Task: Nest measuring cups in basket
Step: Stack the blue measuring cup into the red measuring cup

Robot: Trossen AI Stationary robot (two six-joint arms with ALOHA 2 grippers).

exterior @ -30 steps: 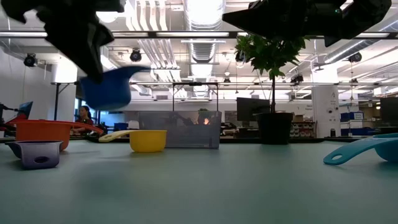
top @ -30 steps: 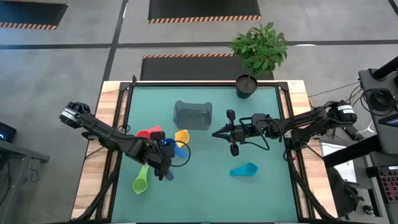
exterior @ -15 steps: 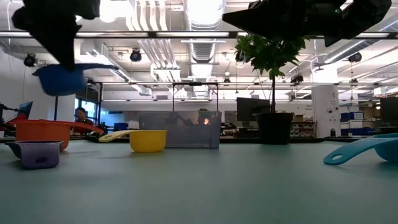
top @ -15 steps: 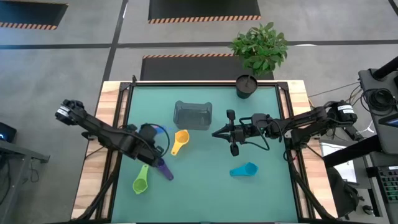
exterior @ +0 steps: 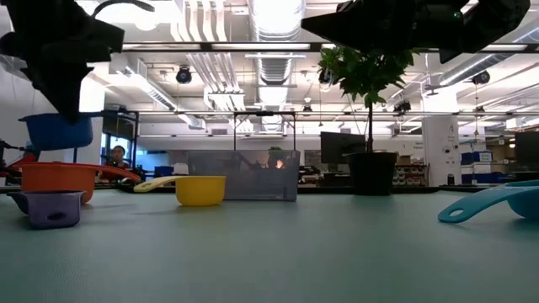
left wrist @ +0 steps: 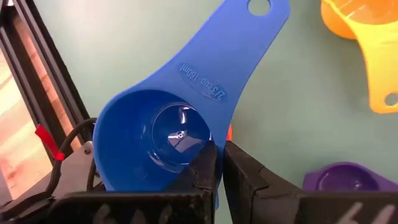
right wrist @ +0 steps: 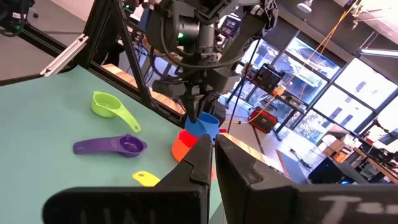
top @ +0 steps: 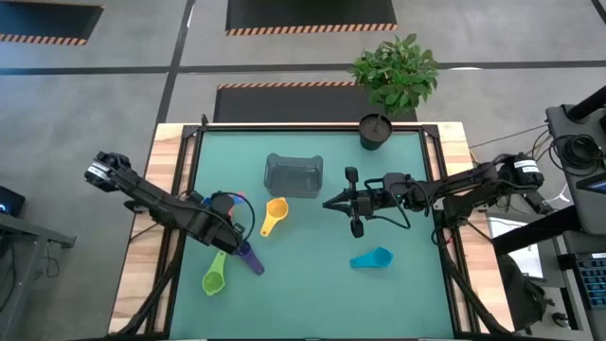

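Seen from above, the left arm stretches from the left edge of the frame toward the left-centre of the green table [top: 312, 284]. Its left claw [top: 223, 210] is clenched on the rim of the blue cup [left wrist: 155, 140], a smooth plastic scoop with a flat handle that has a hole at its tip. In the low view the blue cup [exterior: 57, 130] hangs level at the far left, just above the orange cup [exterior: 57, 177], not touching it.

The right arm comes in from the right edge, its right claw [top: 352, 202] held above the middle of the table with its two dark fingers pressed together on nothing.

The yellow cup [top: 275, 214] lies centre-left, handle pointing to the lower left. The purple cup [top: 249, 256] and the green cup [top: 215, 276] lie in the lower left, near each other. The cyan cup [top: 372, 258] lies alone at lower centre-right.

The basket [top: 294, 175], a grey translucent rectangular bin with rounded corners, stands upper centre; no cup shows inside it. A black round pot holding a leafy plant [top: 394, 76] stands at the table's upper right edge.
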